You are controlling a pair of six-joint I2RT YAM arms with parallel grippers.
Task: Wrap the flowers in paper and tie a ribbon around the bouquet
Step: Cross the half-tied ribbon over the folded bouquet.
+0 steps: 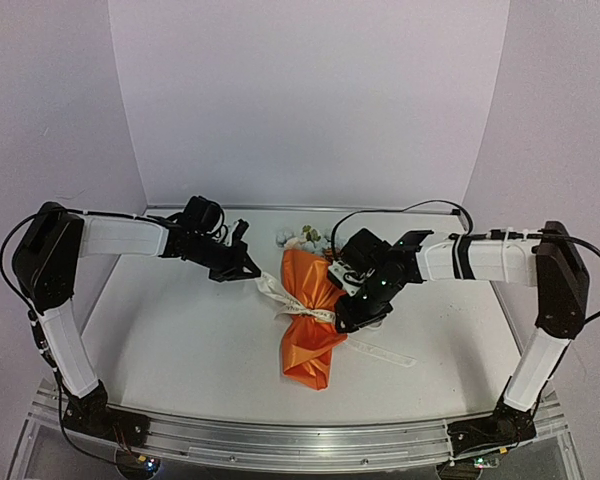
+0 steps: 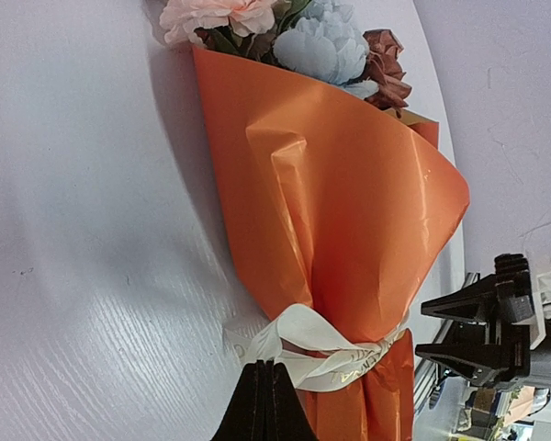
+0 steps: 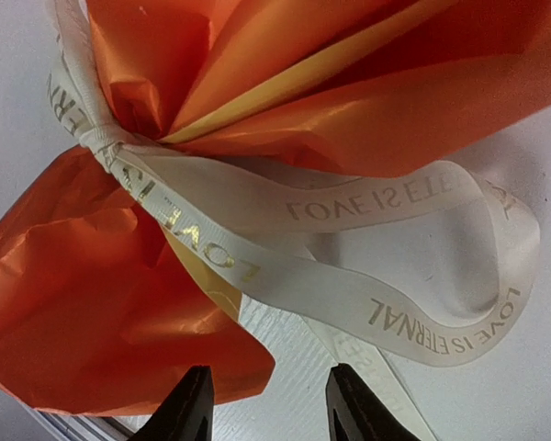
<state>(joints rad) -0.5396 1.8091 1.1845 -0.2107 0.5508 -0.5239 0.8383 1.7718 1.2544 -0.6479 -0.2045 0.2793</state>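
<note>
White tabletop (image 1: 180,330) w/ bouquet (image 1: 305,290) at ctr, ribbon (image 3: 349,276) round its waist: L gripper (image 2: 264,377) at its 10 o'clock, jaws pinching ribbon end; R gripper (image 3: 268,372) at 3 o'clock, jaws spread, empty.

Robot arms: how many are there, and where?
2. The left arm reaches in from the left, the left gripper shut on the ribbon beside the bouquet. The right arm comes from the right, the right gripper open by the bouquet's tied waist. None look hidden.
</note>
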